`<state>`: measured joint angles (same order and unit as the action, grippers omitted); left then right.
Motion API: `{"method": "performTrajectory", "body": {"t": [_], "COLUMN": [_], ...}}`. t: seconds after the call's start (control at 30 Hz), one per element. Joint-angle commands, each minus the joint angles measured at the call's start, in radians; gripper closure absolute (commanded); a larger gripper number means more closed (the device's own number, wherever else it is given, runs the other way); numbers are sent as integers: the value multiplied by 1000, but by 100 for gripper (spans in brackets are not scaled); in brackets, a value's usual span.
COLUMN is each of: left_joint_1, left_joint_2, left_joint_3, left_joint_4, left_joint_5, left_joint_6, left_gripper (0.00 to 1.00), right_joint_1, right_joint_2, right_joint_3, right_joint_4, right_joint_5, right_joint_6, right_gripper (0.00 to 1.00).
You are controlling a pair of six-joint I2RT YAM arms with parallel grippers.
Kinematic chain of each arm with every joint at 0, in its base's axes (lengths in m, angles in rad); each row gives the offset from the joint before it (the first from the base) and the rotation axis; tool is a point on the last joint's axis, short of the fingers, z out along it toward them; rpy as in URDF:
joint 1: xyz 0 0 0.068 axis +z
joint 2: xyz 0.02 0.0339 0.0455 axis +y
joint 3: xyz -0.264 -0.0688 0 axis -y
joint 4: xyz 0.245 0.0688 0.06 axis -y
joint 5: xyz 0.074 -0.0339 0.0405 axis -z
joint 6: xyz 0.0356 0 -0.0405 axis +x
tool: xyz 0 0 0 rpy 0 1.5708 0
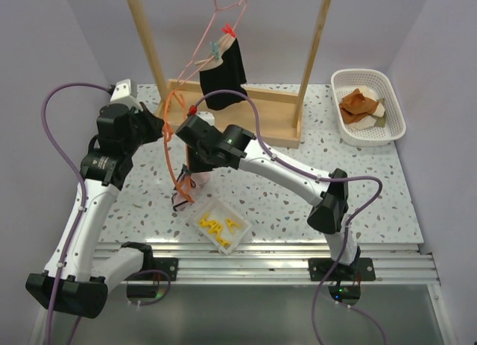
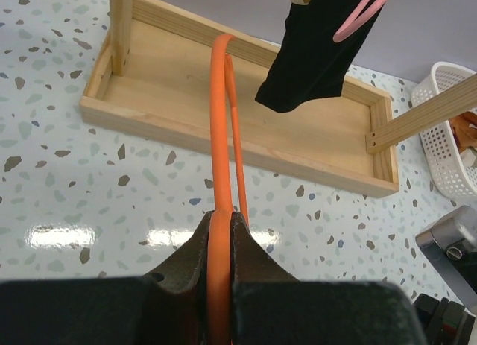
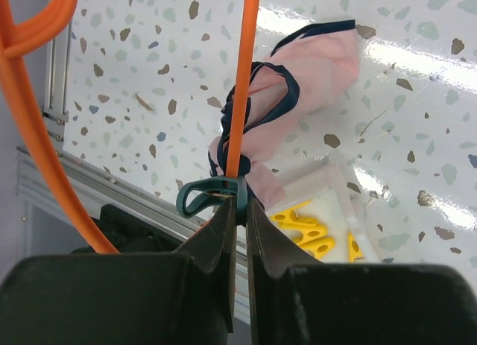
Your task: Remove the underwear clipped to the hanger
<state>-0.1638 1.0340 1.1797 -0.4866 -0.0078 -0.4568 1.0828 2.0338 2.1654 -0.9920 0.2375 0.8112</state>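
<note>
- Your left gripper [image 2: 223, 220] has its fingers pressed together on the orange hanger [image 2: 218, 121], pinching the wire. The hanger runs up and away from it, toward the wooden rack [image 2: 149, 125].
- Your right gripper [image 3: 237, 209] is pinched on the teal clip [image 3: 195, 197] that sits on the orange hanger's lower wire.
- The pink underwear [image 3: 313, 77], with navy trim, is bunched at that clip. It lies right past your right fingertips and just beside the clear tray [image 1: 220, 224] of yellow clips.
- Can't tell whether it touches the table [image 1: 373, 188].
- The black underwear [image 2: 313, 54] hangs clipped to the pink hanger [image 2: 337, 36] over the rack base, well apart from both grippers.
- The white basket [image 1: 395, 110] at far right holds a brown cloth [image 1: 359, 103].
</note>
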Motion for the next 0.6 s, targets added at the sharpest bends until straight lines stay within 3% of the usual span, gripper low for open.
{"method": "performTrajectory", "body": {"t": [0.0, 0.1, 0.23, 0.57], "left_joint_1": [4, 6, 6, 6], "left_joint_2": [-14, -18, -8, 12], "left_joint_3": [21, 21, 24, 35], "left_joint_4": [14, 10, 16, -24], "left_joint_5": [-6, 3, 63, 146], "left_joint_6": [33, 29, 23, 14], "left_gripper": [100, 100, 100, 100], "right_joint_1": [-14, -23, -40, -53], "right_joint_2": [-55, -67, -116, -90], "right_joint_3": [-16, -73, -185, -141], "right_joint_4": [4, 38, 205, 329], "right_joint_5": [43, 23, -75, -3], "right_joint_6": [-4, 2, 34, 42], "right_gripper": [100, 100, 100, 100]}}
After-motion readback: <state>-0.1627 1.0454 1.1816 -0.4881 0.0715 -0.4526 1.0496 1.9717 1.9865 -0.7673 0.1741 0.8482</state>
